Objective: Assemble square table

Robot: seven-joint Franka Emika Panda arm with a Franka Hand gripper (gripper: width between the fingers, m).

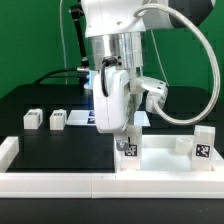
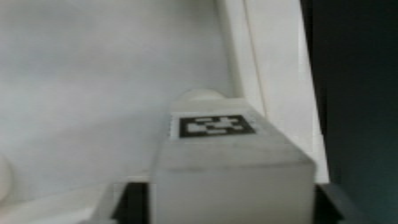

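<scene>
The hand (image 1: pixel 128 143) hangs straight down at about 6 o'clock from the middle of the exterior view. A tagged leg (image 1: pixel 129 151) stands upright between its fingers (image 2: pixel 128 205) at a corner of the square tabletop (image 1: pixel 165 160), but I cannot tell whether they press on it or stand just off it. A second leg (image 1: pixel 183 146) stands on the tabletop toward 3 o'clock of the hand, and two loose legs (image 1: pixel 33 119) sit on the black worktop (image 1: pixel 60 145) at 9 o'clock.

Bright, even exterior view; dim, soft wrist view.
The white rail (image 1: pixel 60 182) along the exterior view's lower edge nearly blows out against the black table (image 1: pixel 60 145); shadows faint. In the wrist view the close leg (image 2: pixel 222 165) is blurred, its tag (image 2: pixel 217 126) grainy.
</scene>
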